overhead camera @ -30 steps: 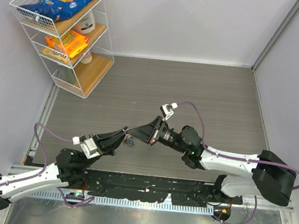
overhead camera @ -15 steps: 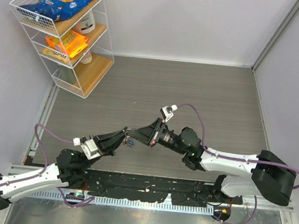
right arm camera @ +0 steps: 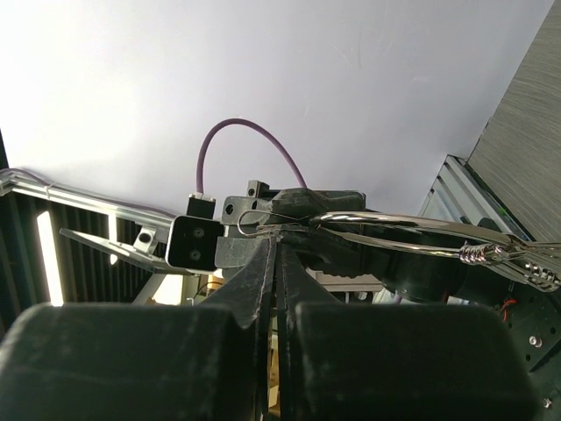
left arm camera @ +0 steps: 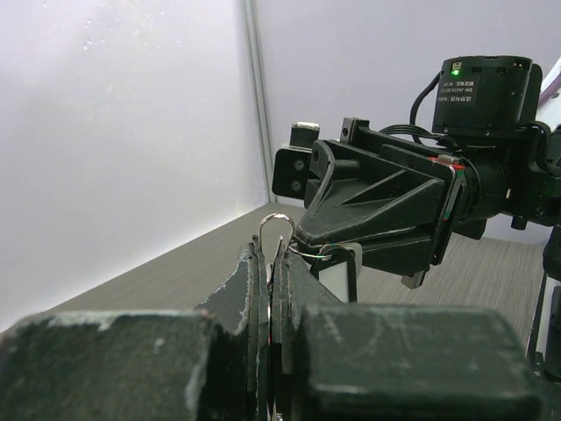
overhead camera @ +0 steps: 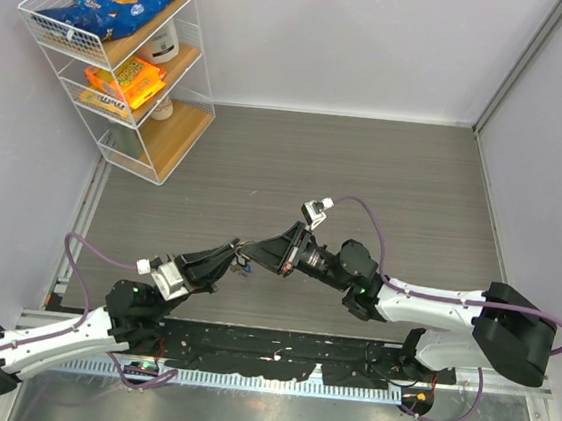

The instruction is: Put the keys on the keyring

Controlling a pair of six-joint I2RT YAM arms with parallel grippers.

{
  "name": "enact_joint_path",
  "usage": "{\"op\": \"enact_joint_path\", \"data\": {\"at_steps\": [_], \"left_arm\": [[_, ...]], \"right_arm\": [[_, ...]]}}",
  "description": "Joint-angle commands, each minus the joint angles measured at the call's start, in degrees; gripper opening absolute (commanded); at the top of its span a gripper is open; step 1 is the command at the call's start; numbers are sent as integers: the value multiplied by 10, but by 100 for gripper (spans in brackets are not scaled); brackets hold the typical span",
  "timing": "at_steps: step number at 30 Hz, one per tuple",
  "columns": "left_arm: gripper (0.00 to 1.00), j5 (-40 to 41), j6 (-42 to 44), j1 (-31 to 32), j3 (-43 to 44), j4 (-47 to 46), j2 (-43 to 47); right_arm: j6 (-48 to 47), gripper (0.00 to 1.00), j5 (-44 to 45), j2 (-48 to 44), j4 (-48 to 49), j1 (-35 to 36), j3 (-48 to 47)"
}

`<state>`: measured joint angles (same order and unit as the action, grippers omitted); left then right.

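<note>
The left fingers [left arm camera: 247, 282] clamp the keyring [left arm camera: 277, 216] above the bench [overhead camera: 366, 169], at 7 o'clock of centre, the right fingers [right arm camera: 254, 274] pinched together meeting it from 3 o'clock; a misaligned push could twist it loose.

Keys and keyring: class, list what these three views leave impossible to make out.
Top view: keys too small to count where left tool and right tool meet.
Left wrist: wire loop mostly hidden between the tool's fingers.
Right wrist: shiny wire cut off at the right edge.
</note>
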<state>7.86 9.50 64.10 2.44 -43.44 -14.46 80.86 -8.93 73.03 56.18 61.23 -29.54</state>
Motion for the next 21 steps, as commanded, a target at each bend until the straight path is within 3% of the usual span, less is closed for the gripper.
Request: {"op": "enact_joint_path", "data": {"at_steps": [1, 21], "left_arm": [[0, -26, 4, 2, 9, -73, 1], [0, -28, 9, 2, 14, -72, -19]], "right_arm": [[0, 6, 28, 11, 0, 5, -7], [-1, 6, 31, 21, -14, 13, -39]]}}
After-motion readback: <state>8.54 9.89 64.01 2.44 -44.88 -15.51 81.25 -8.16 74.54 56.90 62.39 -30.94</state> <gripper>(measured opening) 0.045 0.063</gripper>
